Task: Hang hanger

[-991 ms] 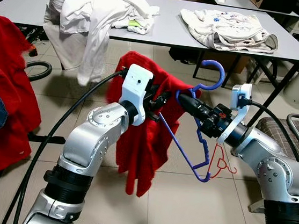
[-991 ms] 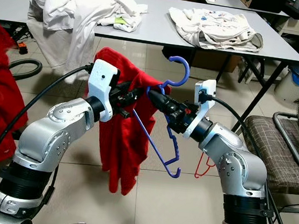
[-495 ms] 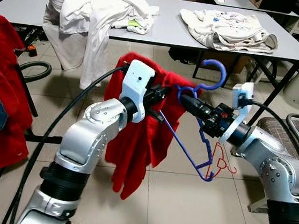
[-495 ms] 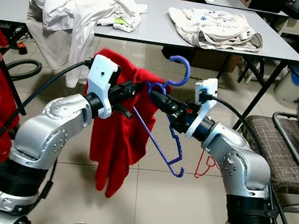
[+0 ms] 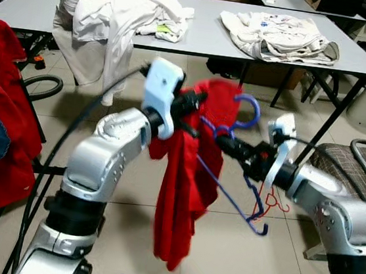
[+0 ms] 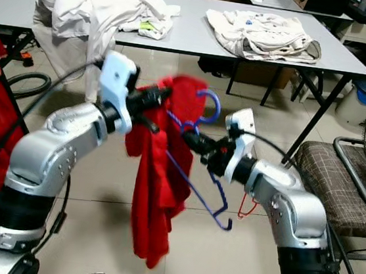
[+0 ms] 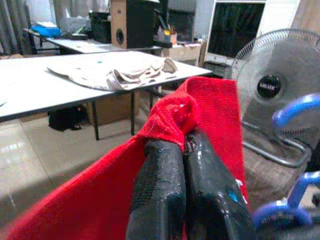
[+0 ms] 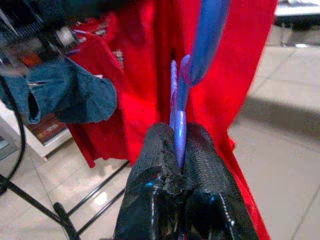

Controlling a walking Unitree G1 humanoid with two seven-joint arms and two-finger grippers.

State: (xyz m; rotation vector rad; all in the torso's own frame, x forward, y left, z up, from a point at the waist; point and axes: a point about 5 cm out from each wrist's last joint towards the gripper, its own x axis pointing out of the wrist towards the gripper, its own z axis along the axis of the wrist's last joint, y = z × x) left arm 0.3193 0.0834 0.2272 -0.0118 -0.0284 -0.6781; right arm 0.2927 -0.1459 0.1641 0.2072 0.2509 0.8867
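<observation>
Now that my left gripper [image 5: 197,100], jaws clamped on the red shirt [image 5: 188,177], has lifted it higher, my right gripper [image 5: 231,146] pinches the blue hanger [image 5: 231,182] beside it, still unhung.

floor [image 5: 222,260]: beige tiles | grey table [image 5: 207,44]: white clothes | fan [image 7: 272,90]
</observation>
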